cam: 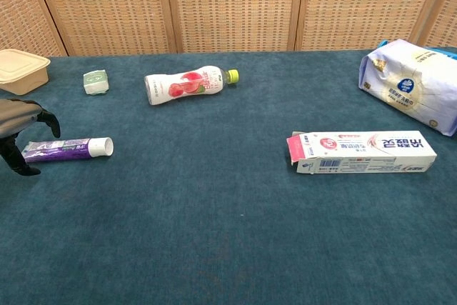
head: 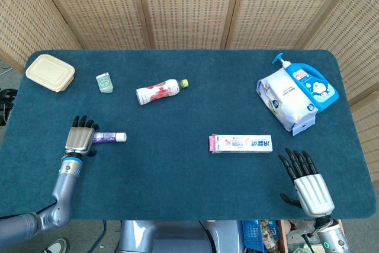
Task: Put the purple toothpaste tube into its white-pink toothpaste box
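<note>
The purple toothpaste tube (head: 109, 137) (cam: 68, 149) lies flat near the table's left side, white cap pointing right. My left hand (head: 80, 137) (cam: 20, 131) hovers over the tube's flat tail end with fingers spread, holding nothing. The white-pink toothpaste box (head: 241, 144) (cam: 363, 152) lies on its side right of centre, its pink flap open at the left end. My right hand (head: 305, 183) hovers open near the front right edge, well away from the box; the chest view does not show it.
A drink bottle (head: 159, 91) lies at mid-back. A small green packet (head: 104, 82) and a beige lidded container (head: 50, 72) sit at back left. A white bag (head: 286, 103) and blue pump bottle (head: 312, 85) stand at back right.
</note>
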Controlling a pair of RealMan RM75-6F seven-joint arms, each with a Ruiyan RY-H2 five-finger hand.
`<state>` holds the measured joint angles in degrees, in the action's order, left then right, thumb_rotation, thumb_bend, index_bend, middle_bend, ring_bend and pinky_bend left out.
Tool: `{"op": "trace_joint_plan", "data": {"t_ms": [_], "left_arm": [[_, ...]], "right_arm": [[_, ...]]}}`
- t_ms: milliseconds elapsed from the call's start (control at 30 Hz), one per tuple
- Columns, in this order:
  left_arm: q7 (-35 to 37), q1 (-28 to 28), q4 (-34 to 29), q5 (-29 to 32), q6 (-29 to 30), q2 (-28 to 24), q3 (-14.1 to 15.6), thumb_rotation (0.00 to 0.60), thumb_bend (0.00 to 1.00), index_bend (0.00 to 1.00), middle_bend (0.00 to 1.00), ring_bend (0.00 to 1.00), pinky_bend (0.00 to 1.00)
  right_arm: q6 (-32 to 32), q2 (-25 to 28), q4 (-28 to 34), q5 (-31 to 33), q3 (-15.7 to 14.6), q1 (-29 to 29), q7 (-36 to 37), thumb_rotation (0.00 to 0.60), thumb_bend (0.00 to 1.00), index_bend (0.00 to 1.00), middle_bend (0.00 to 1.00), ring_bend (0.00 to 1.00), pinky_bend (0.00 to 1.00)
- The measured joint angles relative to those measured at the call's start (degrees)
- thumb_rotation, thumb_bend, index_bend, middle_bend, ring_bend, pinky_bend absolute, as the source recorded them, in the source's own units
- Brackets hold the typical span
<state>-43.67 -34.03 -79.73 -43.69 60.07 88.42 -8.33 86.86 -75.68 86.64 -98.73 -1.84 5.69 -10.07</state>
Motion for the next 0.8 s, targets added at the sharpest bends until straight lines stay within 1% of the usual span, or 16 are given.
{"op": "trace_joint_plan", "data": {"t_ms": [167, 333, 600, 633, 733, 800], "left_arm": [[0.9, -0.1, 1.3, 0.1, 0.3, 0.7, 0.2, 0.6, 0.29, 0.34, 0.22, 0.0, 0.0], [1.7, -0.8, 2.9, -0.1, 0.4, 1.4, -0.2, 0.6, 0.28, 0.34, 0.22, 0.0, 0.0], [-0.2, -1.9, 3.7, 2.2, -0.3, 2.8, -0.3, 0.6, 0.3, 0.35, 0.22, 0.0, 0.0], [-0.4, -2.0, 3.7, 2.5, -0.3, 3.0, -0.2, 0.6, 0.31, 0.35, 0.23, 0.0, 0.0], [0.0, -2.1, 3.9, 2.2, 0.2, 3.7, -0.2, 0.6, 0.37, 0.42, 0.27, 0.02, 0.01], [0.5, -2.1, 4.3, 1.2, 0.9, 4.2, -0.2, 0.6, 0.43, 0.48, 0.31, 0.08, 0.05]], "right_arm": [[0.1, -0.1, 0.0, -0.2, -0.1, 0.0, 0.0, 0.6, 0.0, 0.01, 0.0, 0.0, 0.0], [0.2, -0.2, -0.1, -0.4, -0.2, 0.0, 0.1, 0.6, 0.0, 0.01, 0.0, 0.0, 0.0], [0.1, -0.4, -0.3, -0.4, -0.2, 0.1, 0.0, 0.6, 0.0, 0.01, 0.0, 0.0, 0.0], [0.2, -0.4, -0.3, -0.4, -0.2, 0.1, 0.1, 0.6, 0.0, 0.01, 0.0, 0.0, 0.0], [0.4, -0.4, -0.4, -0.5, -0.1, 0.1, 0.2, 0.6, 0.0, 0.01, 0.0, 0.0, 0.0], [0.5, -0.4, -0.5, -0.6, -0.2, 0.1, 0.3, 0.6, 0.0, 0.01, 0.0, 0.0, 0.0]]}}
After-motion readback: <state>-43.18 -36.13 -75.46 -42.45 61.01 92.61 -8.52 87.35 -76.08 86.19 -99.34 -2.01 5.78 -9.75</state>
